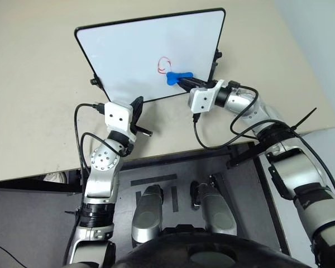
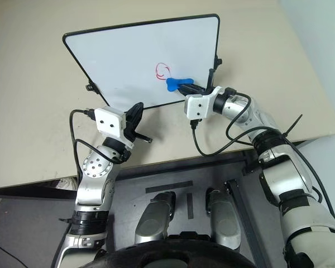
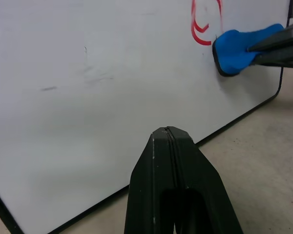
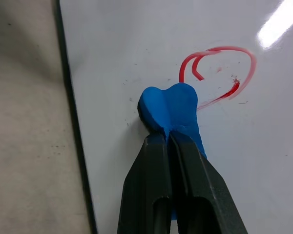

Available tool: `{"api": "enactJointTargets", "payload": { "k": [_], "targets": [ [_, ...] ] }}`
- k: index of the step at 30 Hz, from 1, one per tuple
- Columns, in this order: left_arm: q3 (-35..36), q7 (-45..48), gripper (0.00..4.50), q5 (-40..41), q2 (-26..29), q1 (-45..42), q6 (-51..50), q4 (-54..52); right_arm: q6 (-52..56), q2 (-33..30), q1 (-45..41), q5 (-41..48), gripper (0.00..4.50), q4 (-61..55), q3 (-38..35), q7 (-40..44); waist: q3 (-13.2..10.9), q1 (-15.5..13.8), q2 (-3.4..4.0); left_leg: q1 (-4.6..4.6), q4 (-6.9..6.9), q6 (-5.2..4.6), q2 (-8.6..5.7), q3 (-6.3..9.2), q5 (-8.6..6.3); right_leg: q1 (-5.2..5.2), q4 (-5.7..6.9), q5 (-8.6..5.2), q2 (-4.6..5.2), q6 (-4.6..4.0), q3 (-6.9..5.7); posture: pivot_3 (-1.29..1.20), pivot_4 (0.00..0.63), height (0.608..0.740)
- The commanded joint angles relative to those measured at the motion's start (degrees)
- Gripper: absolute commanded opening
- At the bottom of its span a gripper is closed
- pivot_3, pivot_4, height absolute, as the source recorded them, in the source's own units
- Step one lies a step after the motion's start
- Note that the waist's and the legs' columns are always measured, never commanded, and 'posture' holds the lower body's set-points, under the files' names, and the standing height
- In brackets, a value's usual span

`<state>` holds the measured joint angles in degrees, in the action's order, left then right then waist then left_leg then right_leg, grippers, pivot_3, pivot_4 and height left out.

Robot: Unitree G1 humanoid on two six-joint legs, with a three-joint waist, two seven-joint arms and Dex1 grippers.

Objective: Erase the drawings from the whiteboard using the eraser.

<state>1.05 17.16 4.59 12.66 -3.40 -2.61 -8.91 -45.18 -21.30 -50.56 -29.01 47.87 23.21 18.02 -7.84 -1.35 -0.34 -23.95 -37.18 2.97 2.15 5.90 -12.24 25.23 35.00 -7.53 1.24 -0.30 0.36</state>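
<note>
The right pincer [image 1: 185, 84] pinches the blue eraser [image 1: 172, 78], whose broad end lies on the whiteboard [image 1: 128, 50] just beside the red drawings [image 1: 163, 65], near the board's lower right corner. The board stands at a slant on the beige bench [image 1: 33, 100]. The left pincer [image 3: 170, 146], pressed together and holding nothing, hovers at the board's near edge.

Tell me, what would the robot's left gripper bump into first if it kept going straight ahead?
Probably the large white whiteboard with the thin black frame. The left gripper, fingers shut, points at its bare white face, away from the red scribble. How near is unclear.
</note>
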Motion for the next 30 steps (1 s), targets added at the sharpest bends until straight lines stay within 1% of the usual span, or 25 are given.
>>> {"api": "enactJointTargets", "payload": {
  "k": [1,7,10,21,25,30],
  "targets": [
    [-0.27,0.08,0.00,-0.08,0.23,-0.40,0.78,-2.07,-1.16,-0.89,-3.40,-0.07,0.03,-2.18,-3.16,-6.48,-0.01,0.09,0.02,-0.01,0.00,0.00,0.00,0.00,0.00,0.02,-0.01,0.00,0.00,0.00,0.00,0.00,0.150,0.740],
    [-0.31,0.13,0.00,-0.03,0.21,-0.49,0.77,-2.01,-1.66,-1.30,-3.63,-0.55,0.03,-5.09,-3.72,-10.47,-0.01,0.26,0.02,-0.05,0.05,0.00,0.01,-0.01,0.00,0.10,-0.04,0.00,0.00,0.00,0.01,0.00,0.150,0.740],
    [-0.36,0.15,0.00,-0.02,0.17,-0.59,0.77,-1.88,-1.36,-1.12,-3.57,-0.32,0.03,-5.28,-3.48,-10.51,-0.01,0.31,0.02,-0.06,0.08,0.00,0.01,0.00,0.00,0.11,-0.06,-0.03,0.00,0.04,0.01,0.00,0.150,0.740],
    [-0.51,0.20,0.00,-0.01,0.14,-0.55,0.67,-1.94,-1.10,1.02,1.53,1.73,0.03,-2.97,0.52,-0.38,-0.01,0.34,0.02,-0.08,0.09,0.00,0.01,-0.02,-0.03,0.13,-0.12,-0.08,-0.01,0.10,0.06,0.00,0.150,0.740],
    [-0.54,0.24,0.00,-0.01,0.13,-0.68,0.74,-1.74,-0.69,1.14,1.81,1.10,0.03,-2.94,0.87,0.71,-0.02,0.36,0.03,-0.09,0.09,0.12,0.01,-0.02,-0.10,0.15,-0.10,-0.06,-0.01,0.07,0.07,0.00,0.150,0.740],
    [-0.65,0.33,0.00,0.06,0.06,-0.85,0.79,-1.52,-0.56,0.72,0.18,-0.51,0.03,-4.78,-1.08,-4.47,-0.02,0.42,0.03,-0.09,0.09,0.12,0.01,-0.02,-0.10,0.15,-0.12,-0.07,-0.01,0.08,0.07,0.00,0.150,0.740]
  ]
}}
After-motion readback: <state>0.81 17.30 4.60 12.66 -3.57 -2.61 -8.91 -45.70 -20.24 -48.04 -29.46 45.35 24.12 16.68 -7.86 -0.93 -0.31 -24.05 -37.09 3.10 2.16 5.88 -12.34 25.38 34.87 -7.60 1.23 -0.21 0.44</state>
